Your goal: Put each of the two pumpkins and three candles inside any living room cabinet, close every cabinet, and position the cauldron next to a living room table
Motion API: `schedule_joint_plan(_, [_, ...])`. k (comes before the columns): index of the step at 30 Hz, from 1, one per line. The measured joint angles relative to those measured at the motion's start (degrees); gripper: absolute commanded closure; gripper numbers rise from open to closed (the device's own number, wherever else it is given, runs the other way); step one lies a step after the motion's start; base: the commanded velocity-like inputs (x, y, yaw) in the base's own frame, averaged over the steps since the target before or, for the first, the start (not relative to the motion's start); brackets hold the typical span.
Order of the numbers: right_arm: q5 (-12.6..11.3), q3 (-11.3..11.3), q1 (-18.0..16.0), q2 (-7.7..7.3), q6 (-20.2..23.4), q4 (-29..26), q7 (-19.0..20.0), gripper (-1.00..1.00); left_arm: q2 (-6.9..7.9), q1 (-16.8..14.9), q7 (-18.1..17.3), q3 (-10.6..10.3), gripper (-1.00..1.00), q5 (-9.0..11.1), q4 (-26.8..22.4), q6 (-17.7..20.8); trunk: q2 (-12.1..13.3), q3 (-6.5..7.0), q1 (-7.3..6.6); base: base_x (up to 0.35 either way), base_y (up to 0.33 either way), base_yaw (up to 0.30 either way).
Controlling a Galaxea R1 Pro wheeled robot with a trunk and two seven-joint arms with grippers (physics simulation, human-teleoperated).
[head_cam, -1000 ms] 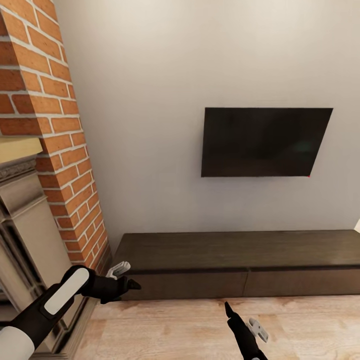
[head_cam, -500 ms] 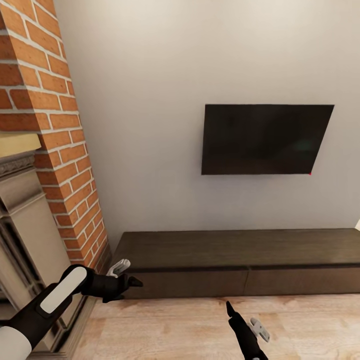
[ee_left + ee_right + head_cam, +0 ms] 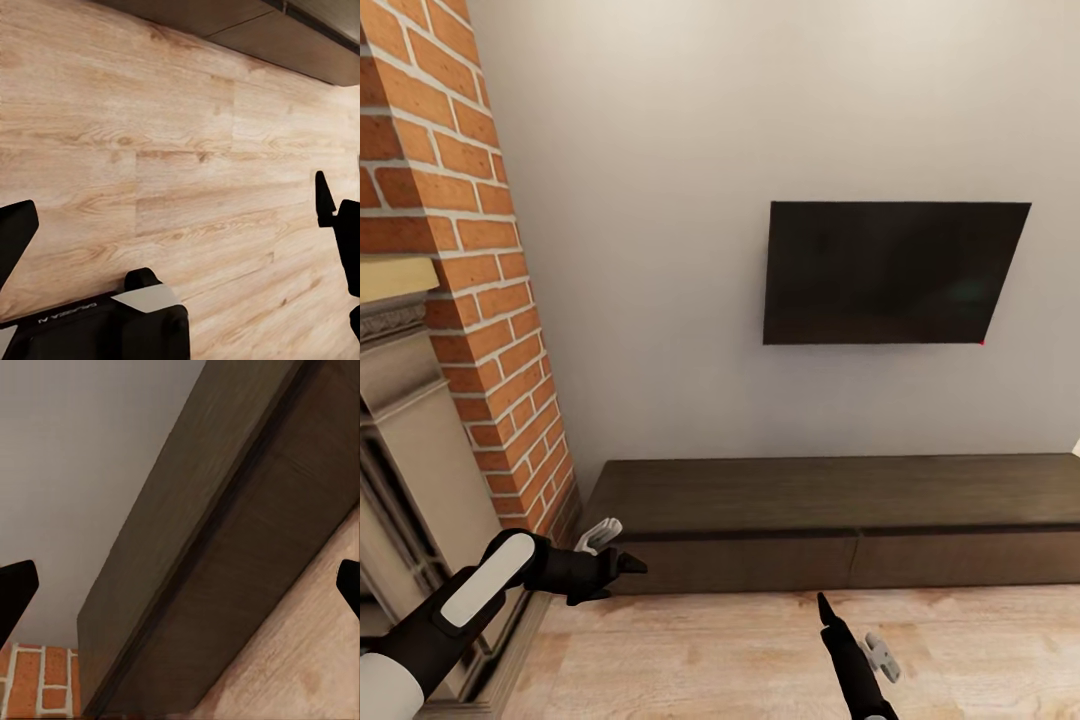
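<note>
We face cabinet [image 3: 840,525], drawers shut, low along wall under TV [image 3: 890,273]. Left gripper [image 3: 610,555] spread, empty; right gripper [image 3: 850,625] spread, empty. No pumpkins or candles here. Advice: square base to drawer front before reaching.
</note>
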Motion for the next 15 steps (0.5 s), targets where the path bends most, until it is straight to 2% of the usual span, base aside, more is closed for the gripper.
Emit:
schedule_joint_plan(12, [0.16,0.2,0.0,0.1,-0.93,0.14,-0.26,-1.0,-0.14,0.0,0.0,0.01,-1.0,0.0,0.0,0.0,-4.82,-2.16,2.64,0.0,0.0,0.0])
schedule_joint_plan(15, [0.1,0.17,0.0,0.08,-0.51,-0.08,0.92,-1.0,-0.03,0.0,0.0,0.01,-1.0,-0.01,0.0,0.0,-6.02,-2.7,3.3,0.0,0.0,0.0])
